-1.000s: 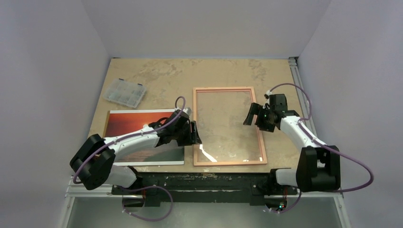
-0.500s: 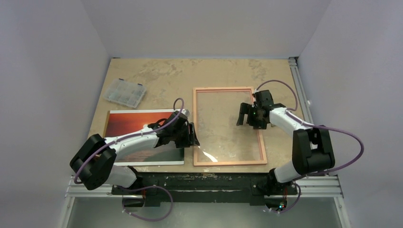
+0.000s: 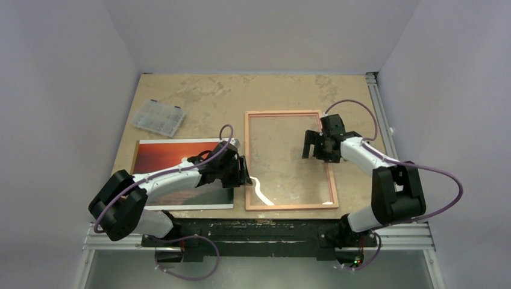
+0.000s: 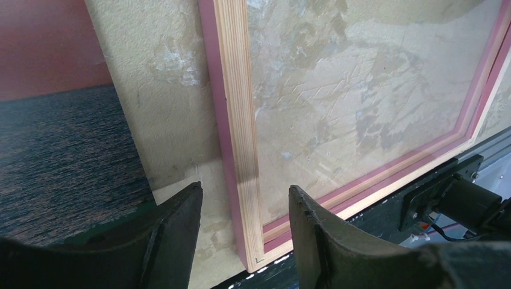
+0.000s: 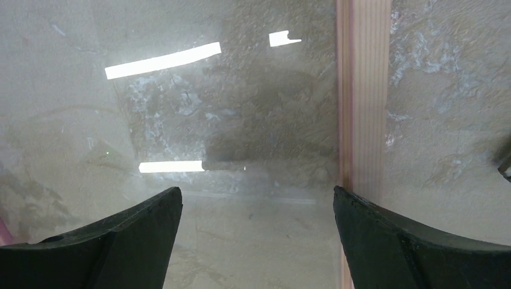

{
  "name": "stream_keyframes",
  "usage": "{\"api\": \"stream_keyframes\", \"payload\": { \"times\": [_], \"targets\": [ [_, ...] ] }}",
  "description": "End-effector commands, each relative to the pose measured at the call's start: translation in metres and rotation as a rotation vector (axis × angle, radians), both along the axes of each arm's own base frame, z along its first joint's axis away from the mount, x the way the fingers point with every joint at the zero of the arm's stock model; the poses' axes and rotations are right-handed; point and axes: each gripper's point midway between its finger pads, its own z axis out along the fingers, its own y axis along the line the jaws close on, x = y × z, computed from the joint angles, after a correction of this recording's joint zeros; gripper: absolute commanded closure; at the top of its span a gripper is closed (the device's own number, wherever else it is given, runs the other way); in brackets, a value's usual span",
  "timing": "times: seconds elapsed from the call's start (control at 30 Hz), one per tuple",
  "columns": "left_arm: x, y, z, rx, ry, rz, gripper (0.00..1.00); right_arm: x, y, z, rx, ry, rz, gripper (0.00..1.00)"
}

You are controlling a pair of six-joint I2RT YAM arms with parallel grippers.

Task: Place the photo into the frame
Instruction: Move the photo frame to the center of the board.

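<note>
over the table (image 3: 241, 90) in the top view, the frame (image 3: 282, 112) lies flat at centre, pane up. the photo (image 3: 169, 150) lies face up just to its left, apart from it and partly under the left arm. the left gripper (image 3: 246, 174) sits low at the frame's left rail, near the close corner. the right gripper (image 3: 310, 146) hangs over the pane by the right rail. a clear compartment box (image 3: 158, 117) rests well off to the far left.

in the left wrist view, the fingers (image 4: 175, 229) are spread to either side of the left rail (image 4: 235, 90), with a gap showing on each side, so nothing is pinched. the photo's dark sea (image 4: 54, 138) is close by on the left.

in the right wrist view, the fingers (image 5: 138, 235) stand wide apart and empty above the glass, the right rail (image 5: 364, 90) beneath the right finger.

the step looks like taking hold of the frame to turn or steady it. to do it well, centre the rail between the left fingers and close squarely on the wood, not the pane. bring the right fingers onto the opposite rail so the frame lifts level, and keep it off the photo.
</note>
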Motion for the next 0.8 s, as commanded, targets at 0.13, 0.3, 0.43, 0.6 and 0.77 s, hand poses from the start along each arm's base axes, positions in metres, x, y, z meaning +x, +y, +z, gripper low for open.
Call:
{"api": "stream_keyframes", "payload": {
  "times": [0.13,0.3,0.43,0.6,0.77],
  "targets": [
    [0.017,0.007,0.014,0.051,-0.076,0.022,0.51,0.006,0.022,0.064,0.147,-0.156,0.019,0.05],
    [0.027,0.007,0.016,0.091,-0.096,0.021,0.59,-0.005,0.035,0.091,0.258,-0.198,0.026,0.04],
    [0.034,0.0,0.01,0.108,-0.088,-0.003,0.63,-0.016,0.046,0.1,0.339,-0.197,0.038,0.04],
    [0.042,-0.004,0.004,0.144,-0.07,-0.01,0.66,-0.028,0.053,0.106,0.405,-0.186,0.053,0.04],
    [0.046,-0.001,-0.006,0.198,-0.054,-0.01,0.69,-0.033,0.054,0.113,0.426,-0.203,0.051,0.04]
  ]
}}
